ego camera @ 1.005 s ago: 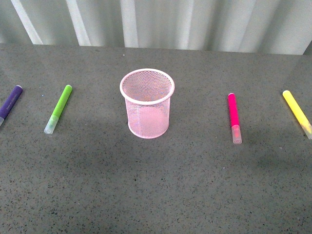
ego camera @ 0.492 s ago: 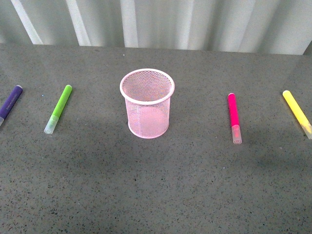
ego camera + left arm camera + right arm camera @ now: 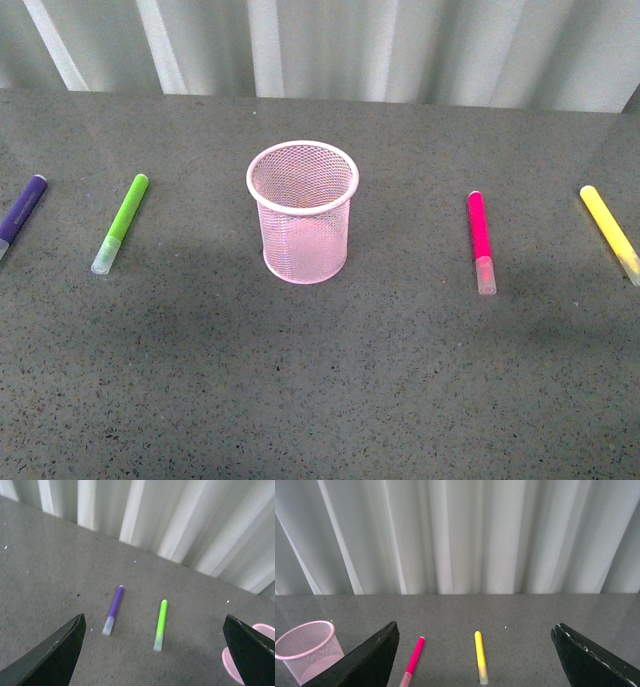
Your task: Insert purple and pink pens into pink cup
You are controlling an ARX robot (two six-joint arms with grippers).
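Note:
The pink mesh cup [image 3: 302, 212] stands upright at the table's middle, empty as far as I see. The purple pen [image 3: 20, 212] lies at the far left edge, partly cut off. The magenta-pink pen [image 3: 480, 240] lies right of the cup. In the left wrist view the purple pen [image 3: 113, 608] lies ahead of my open left gripper [image 3: 159, 651], the cup's rim [image 3: 240, 669] beside one finger. In the right wrist view the pink pen [image 3: 413, 659] and cup [image 3: 307, 650] lie ahead of my open right gripper [image 3: 475, 661]. Neither gripper shows in the front view.
A lime-green pen [image 3: 121, 222] lies between the purple pen and the cup; it also shows in the left wrist view [image 3: 160, 618]. A yellow pen [image 3: 610, 232] lies at the far right, also in the right wrist view [image 3: 480, 656]. A pale curtain [image 3: 320, 45] hangs behind the grey table.

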